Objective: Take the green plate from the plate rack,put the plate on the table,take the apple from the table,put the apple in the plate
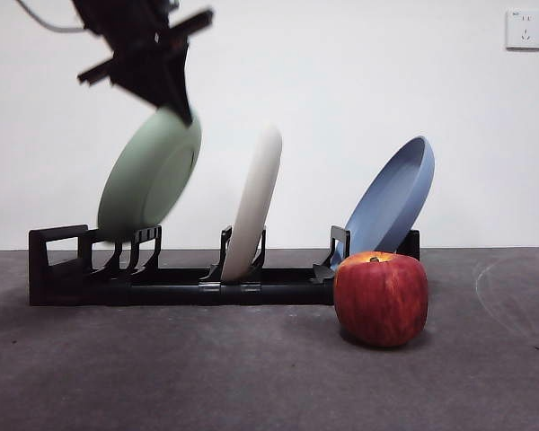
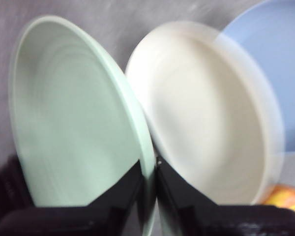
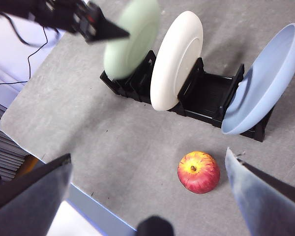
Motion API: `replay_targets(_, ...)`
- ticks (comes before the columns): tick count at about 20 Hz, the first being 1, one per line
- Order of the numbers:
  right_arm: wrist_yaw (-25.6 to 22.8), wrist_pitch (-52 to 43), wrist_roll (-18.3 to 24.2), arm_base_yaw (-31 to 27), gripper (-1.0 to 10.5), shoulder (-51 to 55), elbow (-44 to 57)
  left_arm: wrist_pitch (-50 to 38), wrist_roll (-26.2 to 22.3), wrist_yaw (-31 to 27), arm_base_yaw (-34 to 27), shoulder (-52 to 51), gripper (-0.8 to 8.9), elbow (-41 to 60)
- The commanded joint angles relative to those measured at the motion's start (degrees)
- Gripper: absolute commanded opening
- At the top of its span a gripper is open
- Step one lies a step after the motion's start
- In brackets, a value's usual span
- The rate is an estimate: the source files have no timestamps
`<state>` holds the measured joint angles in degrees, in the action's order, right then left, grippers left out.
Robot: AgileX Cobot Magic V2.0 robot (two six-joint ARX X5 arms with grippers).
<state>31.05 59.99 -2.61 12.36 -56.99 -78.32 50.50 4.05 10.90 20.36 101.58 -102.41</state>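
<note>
The green plate tilts over the left end of the black plate rack, its lower edge level with the tops of the holders, and it looks motion-blurred. My left gripper comes down from the top left and is shut on the plate's upper rim. In the left wrist view the jaws pinch that rim of the green plate. The red apple stands on the table in front of the rack's right end. My right gripper hangs open high above the apple, holding nothing.
A cream-white plate stands in the rack's middle slot and a blue plate leans at its right end, just behind the apple. The table's near-left edge shows in the right wrist view, with cables beyond it.
</note>
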Motion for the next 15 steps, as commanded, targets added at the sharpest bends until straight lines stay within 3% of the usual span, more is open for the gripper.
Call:
replay_targets(1, 0.0, -0.5, -0.4, 0.1, 5.9, 0.1, -0.2, 3.0, -1.5, 0.0, 0.0, -0.2, -0.09, -8.2)
replay_targets(5, 0.0, -1.1, -0.4, 0.1, 5.9, 0.1, -0.2, 10.2, -1.6, 4.2, 0.2, -0.2, -0.09, -23.2)
replay_targets(11, 0.0, -1.9, -0.4, 0.1, 5.9, 0.1, -0.2, 25.7, -5.5, 4.5, 2.8, -0.2, -0.09, -44.3)
replay_targets(15, 0.0, -2.1, -0.4, 0.1, 5.9, 0.1, -0.2, 25.8, -5.8, 4.5, 6.0, -4.8, -0.09, -46.1)
